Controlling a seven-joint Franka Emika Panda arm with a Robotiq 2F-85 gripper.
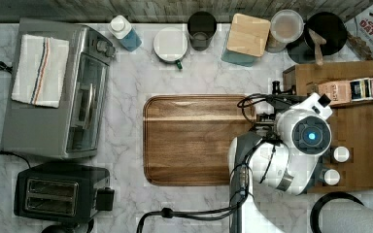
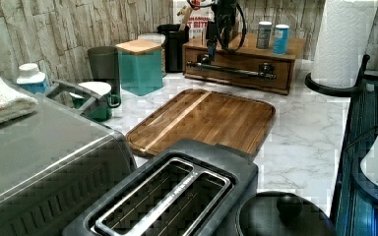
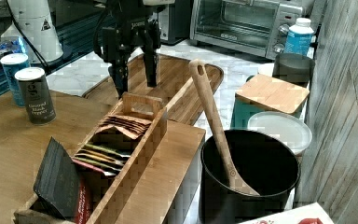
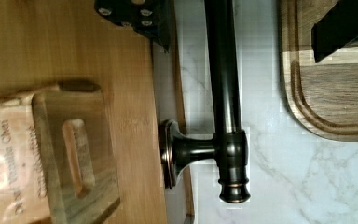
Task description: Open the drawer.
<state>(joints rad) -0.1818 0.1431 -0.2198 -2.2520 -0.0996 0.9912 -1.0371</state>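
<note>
The gripper (image 3: 135, 86) hung with its fingers spread wide, pointing straight down over the front edge of the wooden organizer box (image 2: 295, 49). In the wrist view one finger (image 4: 140, 16) sat over the box top and the other (image 4: 340, 30) over the cutting board (image 4: 335, 93), so the black bar handle (image 4: 223, 93) ran through the gap between them. The drawer (image 2: 238, 73) lay directly below the gripper, apparently closed, its front flush or nearly flush with the box in the left view. The gripper stood near one end of the handle, just along from the post (image 4: 186, 149) and the end cap.

The fingers did not look low enough to have the bar between their pads, so closing at this height would likely catch nothing. Descending carried its own risk: the inner finger was over the box top, not over the narrow slot behind the bar, and could strike wood. A grip this close to the end of the handle might also pull the drawer askew and bind it. The spice tins (image 3: 35, 95) behind the gripper seemed safely apart.
</note>
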